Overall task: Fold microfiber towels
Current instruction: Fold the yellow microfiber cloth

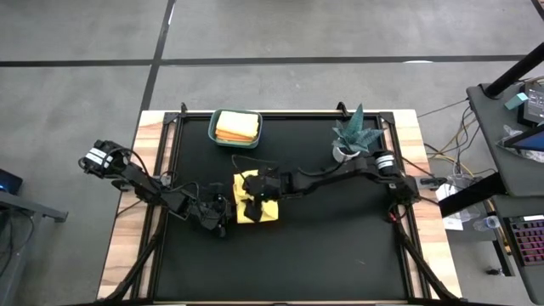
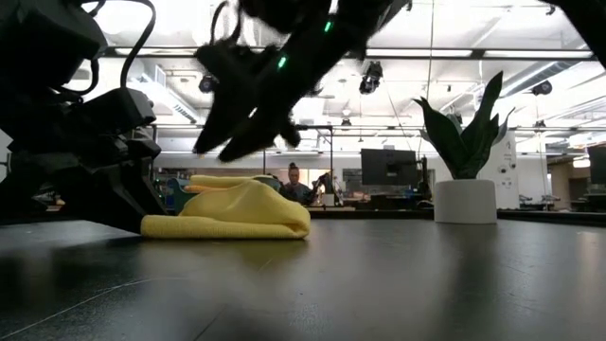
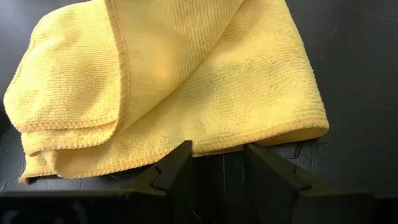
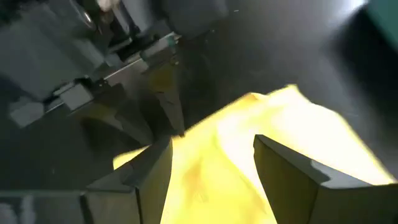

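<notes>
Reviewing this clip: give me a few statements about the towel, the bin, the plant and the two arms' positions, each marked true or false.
1. A yellow towel lies folded on the black table. True.
2. The teal bin is empty. False: folded orange and yellow towels lie in it.
3. The right gripper is over the yellow towel, fingers apart. True.
4. The potted plant stands beside the left arm. False: it stands at the table's far right, by the right arm.
5. The left gripper grips the towel's edge. False: its fingers sit at the edge with a gap between them, nothing visibly pinched.
</notes>
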